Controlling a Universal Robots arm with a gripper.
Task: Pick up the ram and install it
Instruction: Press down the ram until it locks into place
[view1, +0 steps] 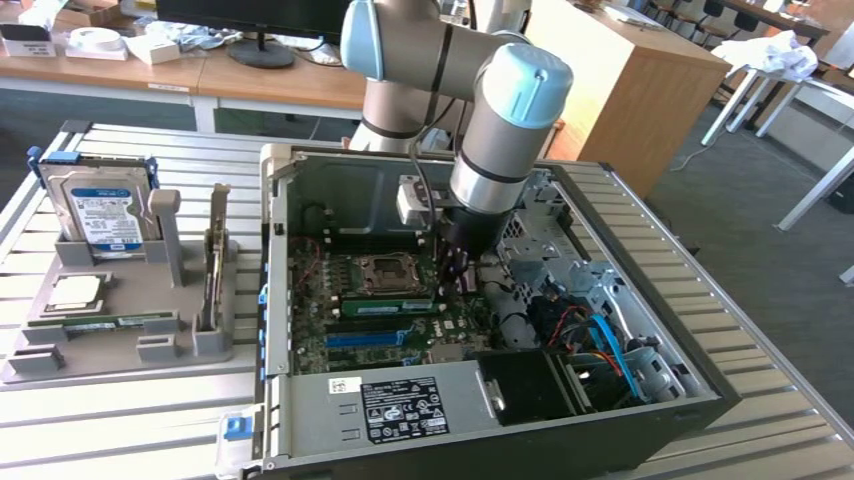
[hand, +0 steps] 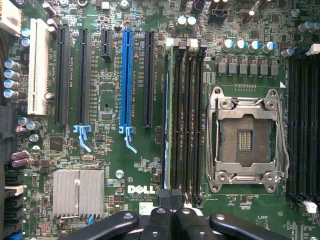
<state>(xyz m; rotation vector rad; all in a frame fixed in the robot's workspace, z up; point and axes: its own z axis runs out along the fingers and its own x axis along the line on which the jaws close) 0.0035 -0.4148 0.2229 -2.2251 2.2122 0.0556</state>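
The ram (hand: 169, 115) stands edge-on in a black memory slot beside the empty processor socket (hand: 246, 137). In the exterior view the ram (view1: 387, 303) shows as a green strip seated on the motherboard inside the open computer case (view1: 587, 400). My gripper (hand: 172, 217) hovers over one end of that slot, its black fingers (hand: 159, 220) pressed together with nothing between them. From outside, the gripper (view1: 461, 272) hangs low inside the case, just beyond the strip's end on the exterior view's right. Whether the fingertips touch the ram I cannot tell.
A grey fixture (view1: 120, 350) beside the case, on the exterior view's left, carries a hard drive (view1: 91, 205), a square silver chip (view1: 74, 292) and a second green strip (view1: 114, 322). A blue slot (hand: 127, 80) and black slots flank the ram. Cables and drive bays (view1: 601, 330) crowd the case.
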